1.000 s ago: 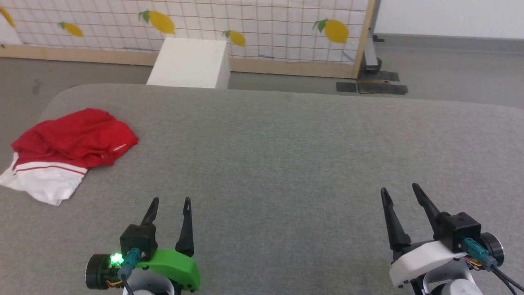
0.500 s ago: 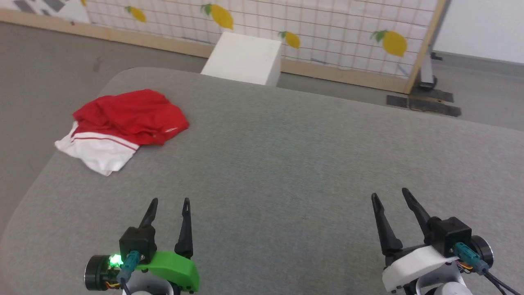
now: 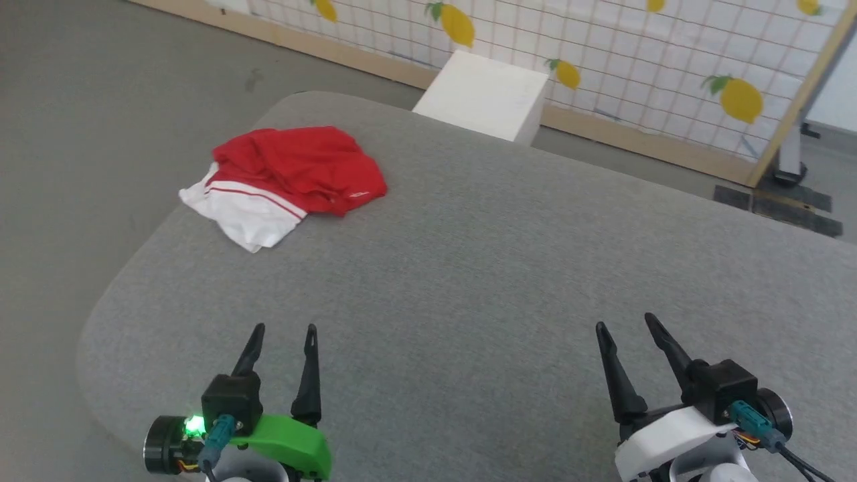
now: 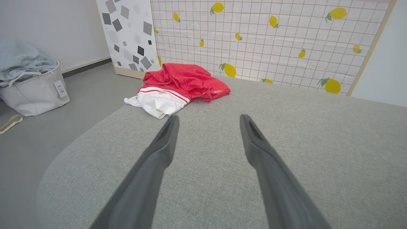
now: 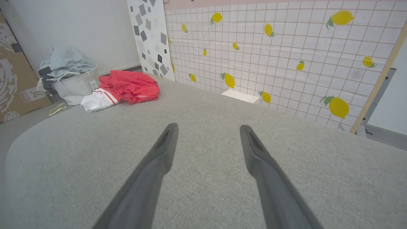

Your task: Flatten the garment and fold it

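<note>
Robot at the ready: the left gripper (image 3: 285,327) and the right gripper (image 3: 623,321) are held level, side by side and well apart, each with its jaws parted and its two long dark fingers pointing forward. The left gripper's fingers run nearly parallel, while the right gripper's lean toward its partner. A green shell (image 3: 288,445) covers the left wrist beside a lit green lamp (image 3: 194,423). A white shell (image 3: 669,438) covers the right wrist.

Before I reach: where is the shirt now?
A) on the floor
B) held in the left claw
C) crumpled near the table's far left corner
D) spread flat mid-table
C: the garment lies bunched up by the far left corner of the table, well ahead of the open, empty left claw.
</note>
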